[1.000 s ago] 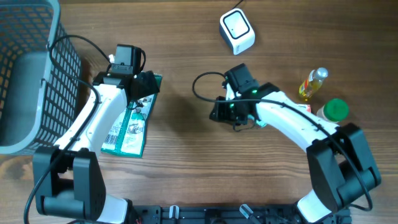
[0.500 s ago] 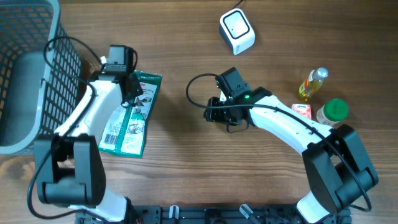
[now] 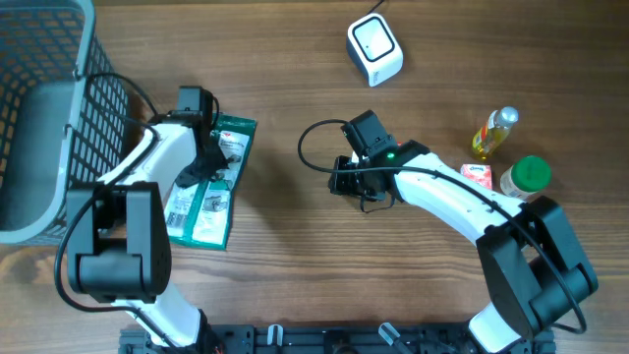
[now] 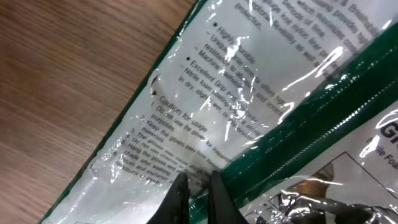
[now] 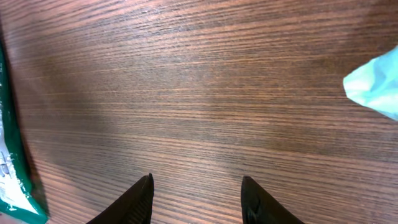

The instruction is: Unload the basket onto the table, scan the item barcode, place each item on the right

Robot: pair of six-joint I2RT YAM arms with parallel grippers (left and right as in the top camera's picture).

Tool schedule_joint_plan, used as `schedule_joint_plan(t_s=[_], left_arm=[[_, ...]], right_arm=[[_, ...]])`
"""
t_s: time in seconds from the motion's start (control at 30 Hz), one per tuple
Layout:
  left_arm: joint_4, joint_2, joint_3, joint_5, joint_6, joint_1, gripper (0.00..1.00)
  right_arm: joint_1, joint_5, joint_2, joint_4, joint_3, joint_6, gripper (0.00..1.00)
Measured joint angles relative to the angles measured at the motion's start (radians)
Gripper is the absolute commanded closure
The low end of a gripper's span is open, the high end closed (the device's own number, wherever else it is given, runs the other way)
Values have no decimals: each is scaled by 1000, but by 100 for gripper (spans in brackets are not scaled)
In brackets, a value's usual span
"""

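Note:
A flat green-and-white plastic package (image 3: pixel 208 187) lies on the wood at the left, printed text and a barcode facing up. My left gripper (image 3: pixel 203 160) is down on its upper half. In the left wrist view the gripper (image 4: pixel 196 177) is shut, its black fingertips (image 4: pixel 179 186) pinching the crinkled film by the green stripe of the package (image 4: pixel 249 81). The white scanner (image 3: pixel 374 49) sits at the back centre. My right gripper (image 3: pixel 339 177) hovers open over bare wood mid-table, nothing between its fingers (image 5: pixel 196 180).
A grey mesh basket (image 3: pixel 39 108) fills the far left. A yellow bottle (image 3: pixel 494 132), a small pink carton (image 3: pixel 477 172) and a green-lidded jar (image 3: pixel 531 175) stand at the right. The right wrist view catches a pale blue object (image 5: pixel 376 84) and the package's edge (image 5: pixel 12 180).
My left gripper came down onto the package and closed from wide open. The right arm shifted slightly left and has since held still.

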Motion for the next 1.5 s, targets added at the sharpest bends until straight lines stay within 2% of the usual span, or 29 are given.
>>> schedule_joint_plan(t_s=[0.13, 0.5, 0.6, 0.8, 0.83, 0.97, 1.2, 1.5], left_arm=[[4, -1, 0, 52, -6, -9, 96], [74, 13, 5, 457, -7, -176, 96], [41, 24, 39, 510, -7, -186, 96], [13, 13, 111, 480, -7, -183, 96], [-2, 11, 113, 463, -7, -183, 96], [-68, 8, 111, 348, -3, -183, 96], [-35, 8, 42, 232, 45, -183, 96], [38, -23, -35, 224, 68, -185, 96]], right_arm=[[-5, -1, 0, -27, 0, -2, 55], [-138, -189, 0, -67, 0, -129, 47], [-136, -212, 0, -69, 0, -145, 46], [-136, -227, 0, -72, 0, -150, 45], [-136, -229, 0, -72, 0, -151, 39], [-136, -234, 0, -67, -4, -143, 37], [-136, -291, 0, 50, -89, -120, 38], [-121, -340, 0, 158, -165, -90, 44]])
